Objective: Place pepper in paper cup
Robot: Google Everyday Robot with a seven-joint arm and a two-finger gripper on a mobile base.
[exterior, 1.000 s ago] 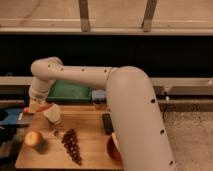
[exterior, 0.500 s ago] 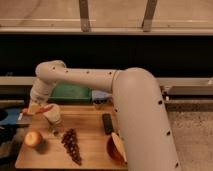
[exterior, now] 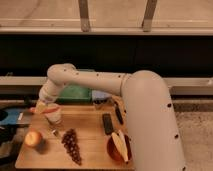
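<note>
My gripper (exterior: 42,106) is at the left of the wooden board, at the end of the big white arm that reaches in from the lower right. It is shut on the pepper (exterior: 46,110), a slim orange-red piece lying almost level under the wrist. The pepper's right end sits over the rim of the paper cup (exterior: 54,118), a small pale cup standing upright on the board just right of and below the gripper. The fingers themselves are mostly hidden by the wrist.
On the wooden board (exterior: 90,135) lie a round orange-yellow fruit (exterior: 34,138), dark grapes (exterior: 71,145), a black flat object (exterior: 107,123) and a reddish bowl (exterior: 118,149) with pale pieces. A green tray (exterior: 75,94) sits behind. A blue item (exterior: 9,116) lies off the left edge.
The arm's elbow has swung right and the wrist has dipped slightly, bringing the pepper lower and closer to the cup's rim. The cup and the other items have stayed put.
</note>
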